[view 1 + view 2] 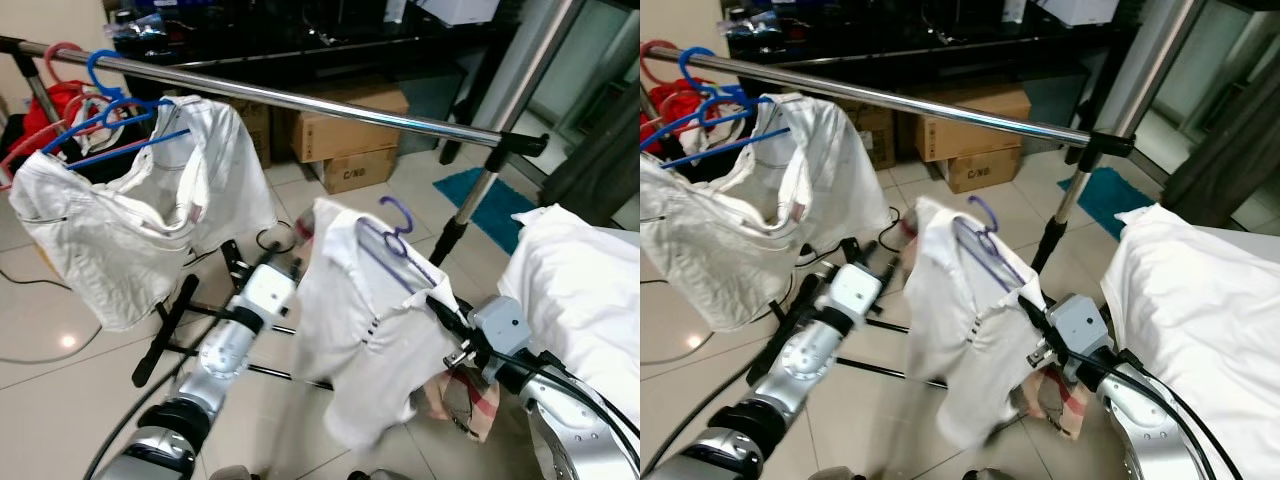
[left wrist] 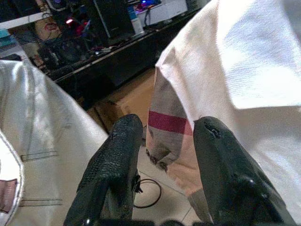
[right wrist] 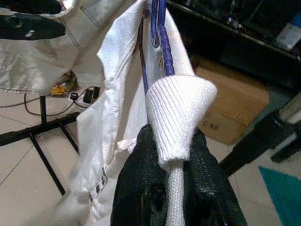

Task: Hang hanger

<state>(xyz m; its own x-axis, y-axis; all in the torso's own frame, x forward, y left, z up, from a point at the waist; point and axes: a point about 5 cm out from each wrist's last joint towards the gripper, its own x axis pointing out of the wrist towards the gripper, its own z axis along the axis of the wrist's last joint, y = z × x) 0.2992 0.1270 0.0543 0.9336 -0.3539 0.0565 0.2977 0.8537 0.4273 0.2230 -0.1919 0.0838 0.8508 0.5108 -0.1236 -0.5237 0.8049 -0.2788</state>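
Observation:
A purple hanger (image 1: 398,243) carries a white polo shirt (image 1: 360,330) held up in mid-air below the chrome rail (image 1: 300,100). My right gripper (image 1: 443,305) is shut on the hanger's shoulder end through the white collar (image 3: 181,110); the purple hanger (image 3: 160,37) runs away from its fingers. The hook (image 1: 397,212) is free, well under the rail. My left gripper (image 1: 235,255) reaches forward beside the shirt's left edge, open, its fingers (image 2: 115,165) apart with the shirt hem (image 2: 169,127) just beyond them.
A white denim garment on a blue hanger (image 1: 120,120) hangs at the rail's left end, with red hangers (image 1: 60,95) behind. The rack's right post (image 1: 480,190) and black feet (image 1: 165,330) stand on the tiles. Cardboard boxes (image 1: 350,140) lie behind; a white bed (image 1: 585,280) is on the right.

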